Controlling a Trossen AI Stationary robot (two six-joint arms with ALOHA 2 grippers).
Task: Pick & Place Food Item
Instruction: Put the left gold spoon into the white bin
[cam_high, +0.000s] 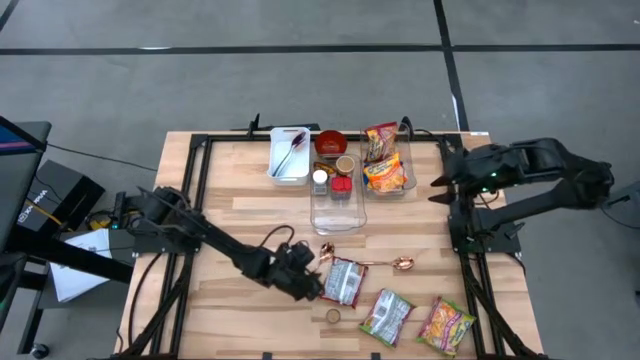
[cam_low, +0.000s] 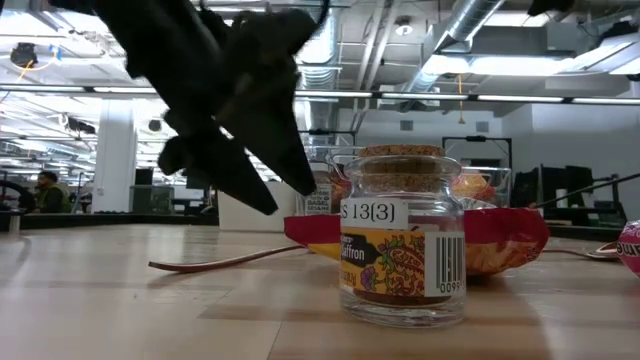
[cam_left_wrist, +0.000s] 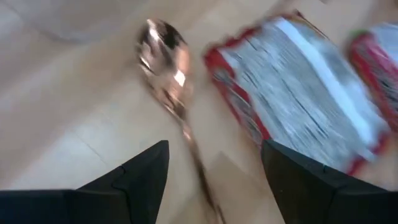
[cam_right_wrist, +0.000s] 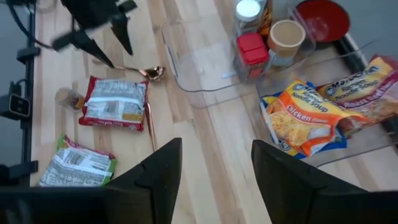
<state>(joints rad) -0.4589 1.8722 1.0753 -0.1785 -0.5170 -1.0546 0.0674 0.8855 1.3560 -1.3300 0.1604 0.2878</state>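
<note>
The left gripper (cam_high: 312, 283) was seen low over the tabletop's front half, its jaws spread and nothing held, with a copper spoon (cam_left_wrist: 166, 62) lying between its fingertips in the left wrist view. Just beside it, a red-edged silver packet (cam_high: 345, 281) was laid flat, the first of three packets along the front edge; a green one (cam_high: 386, 316) and an orange one (cam_high: 446, 325) were counted further right. One small corked jar (cam_high: 332, 315) was stood in front of the first one. A second copper spoon (cam_high: 390, 264) was laid behind them. At the back edge, three containers were counted: a white tray (cam_high: 290, 155) and two clear bins (cam_high: 337, 205), one holding noodle packets (cam_high: 385, 158). The right gripper (cam_high: 438, 189) was held raised beside the right edge, fingers apart, empty.
</note>
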